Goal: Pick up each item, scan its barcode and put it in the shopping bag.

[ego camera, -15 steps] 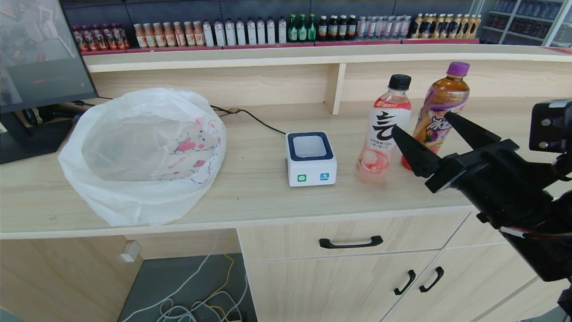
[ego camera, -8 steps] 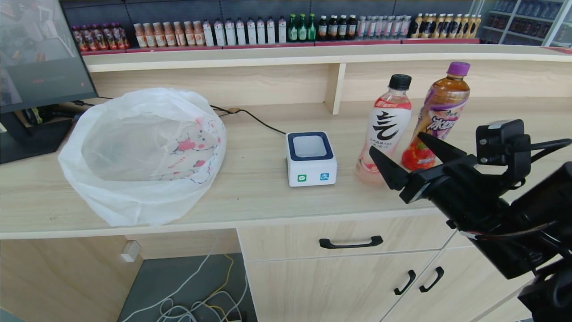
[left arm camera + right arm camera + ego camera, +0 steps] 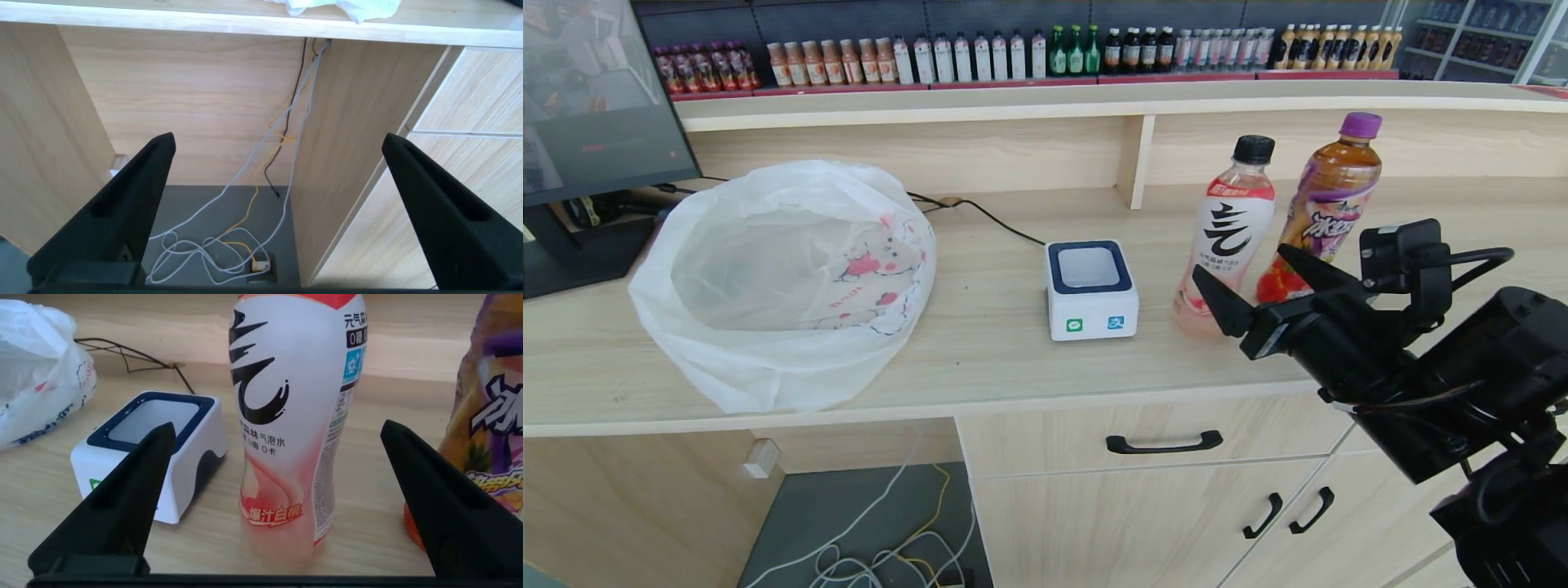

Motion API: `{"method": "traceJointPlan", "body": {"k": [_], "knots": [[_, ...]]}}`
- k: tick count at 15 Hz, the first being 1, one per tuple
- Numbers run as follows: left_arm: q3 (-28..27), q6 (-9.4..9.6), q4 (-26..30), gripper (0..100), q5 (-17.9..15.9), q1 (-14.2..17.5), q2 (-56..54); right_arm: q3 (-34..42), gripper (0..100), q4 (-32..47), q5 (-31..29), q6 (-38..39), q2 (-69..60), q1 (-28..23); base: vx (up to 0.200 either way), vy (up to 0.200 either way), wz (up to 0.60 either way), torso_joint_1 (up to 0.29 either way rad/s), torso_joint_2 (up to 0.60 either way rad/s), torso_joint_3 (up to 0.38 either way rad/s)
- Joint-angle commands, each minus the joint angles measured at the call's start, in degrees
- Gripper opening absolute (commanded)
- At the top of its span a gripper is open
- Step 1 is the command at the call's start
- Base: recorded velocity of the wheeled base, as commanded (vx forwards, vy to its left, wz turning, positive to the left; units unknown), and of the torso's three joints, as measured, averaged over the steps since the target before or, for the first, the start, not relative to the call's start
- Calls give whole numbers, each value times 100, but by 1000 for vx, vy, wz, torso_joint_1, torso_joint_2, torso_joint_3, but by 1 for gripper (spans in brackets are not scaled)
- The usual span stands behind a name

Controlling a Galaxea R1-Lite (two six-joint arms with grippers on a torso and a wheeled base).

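Note:
A pink drink bottle [image 3: 1225,237] with a black cap stands upright on the counter, right of the white scanner box [image 3: 1090,288]. Behind it to the right stands a brown tea bottle [image 3: 1327,196] with a purple cap. My right gripper [image 3: 1254,282] is open just in front of both bottles, its fingers apart and empty. In the right wrist view the pink bottle [image 3: 298,416] stands between the open fingers but farther off, with the scanner [image 3: 151,461] and the tea bottle [image 3: 490,433] to either side. The white shopping bag [image 3: 784,278] lies open on the counter's left. My left gripper [image 3: 278,212] hangs open below the counter.
A monitor [image 3: 596,98] stands at the far left behind the bag. A black cable [image 3: 980,211] runs along the counter behind the scanner. A raised shelf [image 3: 1094,102] backs the counter. Drawers with black handles [image 3: 1164,443] and loose cables [image 3: 882,539] lie below.
My right gripper has swung down and to the left, from beside the tea bottle to low in front of the pink bottle, staying open. The bottles, scanner and bag have not moved.

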State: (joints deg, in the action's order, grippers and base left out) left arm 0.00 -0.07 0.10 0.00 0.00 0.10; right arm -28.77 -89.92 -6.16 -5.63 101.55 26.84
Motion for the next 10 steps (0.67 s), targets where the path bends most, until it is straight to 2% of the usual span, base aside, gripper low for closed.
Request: {"method": "traceJointPlan", "body": {"k": [1,10], "knots": [[0,-1,-1,100,0,0,-1,-41,100,-8,0,9,41,-21,0,0,0,0,0,0],[0,-1,-1,100,0,0,-1,-454,100,-8,0,80,436,-171,0,0,0,0,0,0]]}}
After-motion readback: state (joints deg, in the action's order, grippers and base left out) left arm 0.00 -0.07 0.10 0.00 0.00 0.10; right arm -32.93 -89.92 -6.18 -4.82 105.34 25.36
